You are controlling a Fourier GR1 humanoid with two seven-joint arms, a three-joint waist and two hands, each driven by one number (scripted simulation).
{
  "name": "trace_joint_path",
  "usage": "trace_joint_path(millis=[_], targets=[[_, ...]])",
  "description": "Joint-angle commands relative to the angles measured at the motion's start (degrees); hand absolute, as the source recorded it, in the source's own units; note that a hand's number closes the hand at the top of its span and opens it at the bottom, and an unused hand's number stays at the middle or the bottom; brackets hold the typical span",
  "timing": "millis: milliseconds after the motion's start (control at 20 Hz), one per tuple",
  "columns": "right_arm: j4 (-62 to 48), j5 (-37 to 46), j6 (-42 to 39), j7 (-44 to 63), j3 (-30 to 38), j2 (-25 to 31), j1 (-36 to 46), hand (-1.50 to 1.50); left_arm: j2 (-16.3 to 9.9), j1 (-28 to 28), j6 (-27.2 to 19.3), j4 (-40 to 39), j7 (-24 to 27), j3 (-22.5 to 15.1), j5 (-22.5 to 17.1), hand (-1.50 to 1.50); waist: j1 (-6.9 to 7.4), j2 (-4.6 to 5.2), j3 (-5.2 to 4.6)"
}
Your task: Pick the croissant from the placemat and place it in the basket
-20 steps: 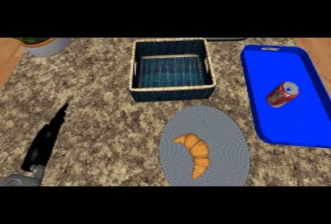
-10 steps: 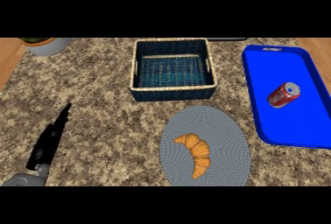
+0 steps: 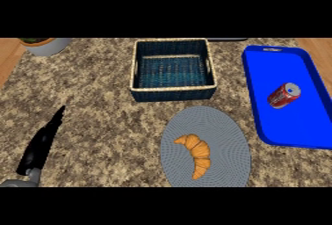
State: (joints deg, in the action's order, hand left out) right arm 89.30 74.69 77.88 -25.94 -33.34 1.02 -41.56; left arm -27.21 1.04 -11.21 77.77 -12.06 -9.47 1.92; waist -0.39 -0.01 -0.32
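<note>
While the golden-brown, crescent-shaped croissant point(image 3: 196, 154) lies untouched on the oval grey woven placemat point(image 3: 220, 127), the task stands at its very first step: nothing has been grasped yet and the approach has not begun. The croissant sits toward the seven o'clock part of the mat, its thick end up and its tail curving down. From the croissant, the square dark-blue wicker basket point(image 3: 172, 90) with pale rim stands at about eleven o'clock, well apart from it and just beyond the placemat's far edge; its inside shows nothing in it. The only hand in view is the black left hand point(image 3: 43, 143), at about eight o'clock of the speckled stone counter point(image 3: 97, 114), fingers straight and pressed together in a narrow blade pointing to one o'clock, holding nothing; it looks like a hand at rest. The right hand does not show at all. By my judgement the next move calls for a hand to come over the placemat, spread, and close round the croissant's thick middle before lifting it across to the basket. At three o'clock a red drinks can point(image 3: 284, 95) stands upright in a long blue plastic tray point(image 3: 259, 88), clear of that path.
</note>
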Motion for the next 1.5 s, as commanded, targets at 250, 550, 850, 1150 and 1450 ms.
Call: trace_joint_path(millis=[250,550,850,1150,1450], targets=[[-0.99,10.65,-4.31,12.93,-0.53,-0.95,4.52,-1.5,3.11,-0.93,0.42,-3.14,3.37,1.49,2.2,0.0,-0.35,0.14,0.25],[-7.81,13.02,-6.37,21.32,2.25,-0.93,13.89,-1.5,2.7,-1.22,1.55,2.63,-2.11,2.18,3.05,0.0,0.21,0.01,0.32],[-6.03,16.94,-10.03,28.33,0.86,-0.84,15.57,-1.5,3.42,-0.75,1.73,1.39,-1.42,2.36,4.12,0.0,-0.08,0.02,0.3],[-11.46,14.68,-11.15,31.88,3.22,-0.76,22.91,-1.5,3.31,-2.01,3.07,4.39,-2.8,2.36,3.43,0.0,0.76,-0.02,0.37],[-12.48,15.78,-11.23,34.68,3.78,-0.7,25.91,-1.5,4.21,1.77,1.63,-1.31,-0.71,3.76,4.92,0.0,0.14,0.14,0.34]])
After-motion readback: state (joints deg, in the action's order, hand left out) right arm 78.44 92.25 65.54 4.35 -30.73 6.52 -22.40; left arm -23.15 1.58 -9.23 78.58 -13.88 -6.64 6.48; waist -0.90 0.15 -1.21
